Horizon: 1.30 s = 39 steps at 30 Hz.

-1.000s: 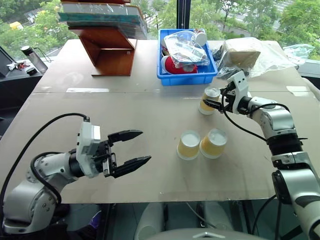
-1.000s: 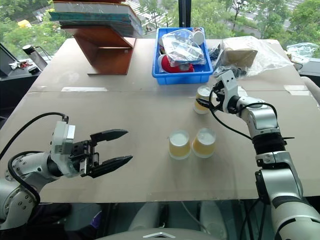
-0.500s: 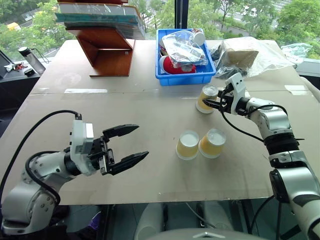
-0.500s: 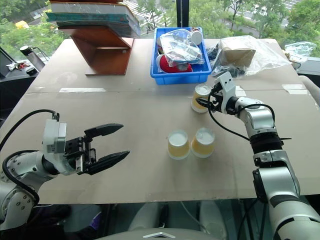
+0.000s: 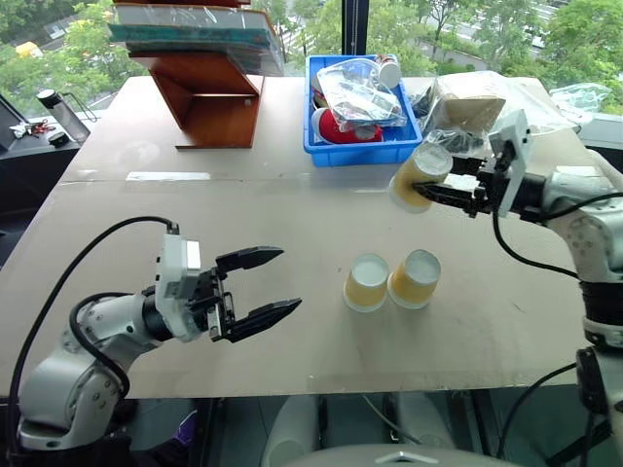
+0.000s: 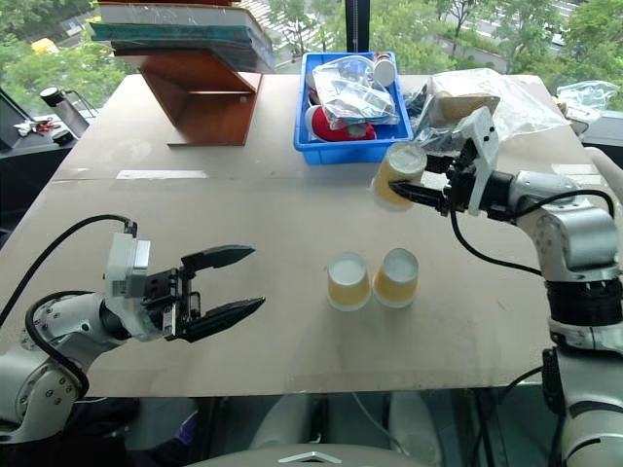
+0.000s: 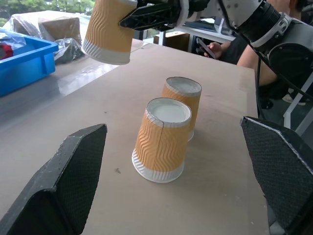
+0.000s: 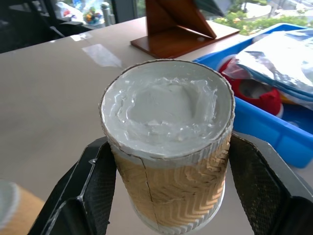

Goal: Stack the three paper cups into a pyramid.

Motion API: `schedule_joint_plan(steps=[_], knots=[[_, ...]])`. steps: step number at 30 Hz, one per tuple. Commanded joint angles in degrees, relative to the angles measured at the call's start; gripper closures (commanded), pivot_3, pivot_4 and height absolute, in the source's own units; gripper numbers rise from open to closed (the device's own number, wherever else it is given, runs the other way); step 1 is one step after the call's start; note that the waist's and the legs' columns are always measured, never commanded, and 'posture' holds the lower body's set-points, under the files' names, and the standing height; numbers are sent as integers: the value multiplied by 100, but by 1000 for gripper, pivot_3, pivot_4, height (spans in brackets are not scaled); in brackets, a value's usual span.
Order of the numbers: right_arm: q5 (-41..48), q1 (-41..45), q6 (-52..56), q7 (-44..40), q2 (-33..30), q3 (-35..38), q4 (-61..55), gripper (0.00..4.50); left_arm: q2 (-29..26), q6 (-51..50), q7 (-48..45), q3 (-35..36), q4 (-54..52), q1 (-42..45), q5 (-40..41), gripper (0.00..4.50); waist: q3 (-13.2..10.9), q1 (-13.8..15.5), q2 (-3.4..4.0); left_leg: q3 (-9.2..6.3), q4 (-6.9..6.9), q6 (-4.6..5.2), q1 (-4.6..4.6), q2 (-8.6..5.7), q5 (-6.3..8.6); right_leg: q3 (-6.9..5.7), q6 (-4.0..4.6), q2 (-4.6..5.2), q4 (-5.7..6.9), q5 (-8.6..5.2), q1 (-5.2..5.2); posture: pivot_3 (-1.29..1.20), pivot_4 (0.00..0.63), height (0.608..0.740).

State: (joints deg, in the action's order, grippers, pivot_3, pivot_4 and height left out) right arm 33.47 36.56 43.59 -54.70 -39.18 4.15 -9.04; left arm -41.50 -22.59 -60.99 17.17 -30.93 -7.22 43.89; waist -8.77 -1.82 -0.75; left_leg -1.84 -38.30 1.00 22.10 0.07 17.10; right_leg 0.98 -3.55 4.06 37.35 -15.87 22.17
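Right gripper (image 5: pixel 421 187) clamps one tilted paper cup (image 5: pixel 420 175) in the air before the blue bin (image 5: pixel 365 148), above two upturned cups (image 5: pixel 391 280) touching on the table (image 5: pixel 292 224); left gripper (image 5: pixel 274 283) hovers spread wide.

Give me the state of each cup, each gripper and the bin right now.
Held cup: upside down, tilted, off the table, clamped in right gripper.
Left base cup: upside down on table, touching its neighbour.
Right base cup: upside down on table, nothing on top.
Right gripper: shut on held cup.
Left gripper: open, empty.
Blue bin: full of bagged items.
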Motion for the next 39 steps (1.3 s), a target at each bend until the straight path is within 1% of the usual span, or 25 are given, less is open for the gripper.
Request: schedule_joint_plan(steps=[1, 3, 6, 9, 11, 18, 39], knots=[[856, -328, 686, -147, -476, 501, -1240, 1242, 131, 354, -41, -83, -79, -22, -142, 0, 0, 22, 0, 0, 0, 17, 1, 0, 10, 0, 0, 0, -1, 0, 0, 0, 150, 740], [1105, -589, 901, -113, -699, 597, -1697, 1242, 105, 380, -232, -126, -31, -39, -83, 0, 0, 52, 0, 0, -1, 20, 2, 0, 11, -1, 0, 1, -3, 0, -1, 0, 150, 740], [1336, -891, 1070, 29, -912, 654, -2221, 1242, -60, 182, -550, -52, 75, -76, 233, 0, 1, 81, -1, 0, -1, 21, -1, 1, 12, 0, 0, -1, -2, 0, -2, 0, 150, 740], [1544, -1076, 1182, 241, -952, 636, -2640, 1242, -237, -51, -889, 73, 222, -77, 602, 0, 1, 102, -1, 1, -3, 23, -2, 1, 13, -1, 0, -3, 1, 0, -2, 0, 150, 740], [1532, -1150, 1136, 383, -929, 548, -2771, 1242, -282, -30, -995, 78, 275, -51, 616, 0, 0, 102, -1, 1, -4, 23, -2, 1, 13, -1, 0, -3, 1, 0, -2, 0, 150, 740], [1429, -1267, 972, 638, -937, 282, -2946, 1242, -268, -35, -1061, 46, 314, 50, 565, 0, 1, 105, -2, 0, -5, 22, -2, 0, 13, -3, 0, -3, 0, 0, -3, 0, 150, 740], [1187, -1302, 648, 543, -1037, -81, -2810, 1242, -188, -40, -897, -57, 217, 117, 531, 0, 1, 105, -2, 0, -5, 22, -2, 0, 13, -2, 0, -3, -1, 0, -3, 0, 150, 740]])
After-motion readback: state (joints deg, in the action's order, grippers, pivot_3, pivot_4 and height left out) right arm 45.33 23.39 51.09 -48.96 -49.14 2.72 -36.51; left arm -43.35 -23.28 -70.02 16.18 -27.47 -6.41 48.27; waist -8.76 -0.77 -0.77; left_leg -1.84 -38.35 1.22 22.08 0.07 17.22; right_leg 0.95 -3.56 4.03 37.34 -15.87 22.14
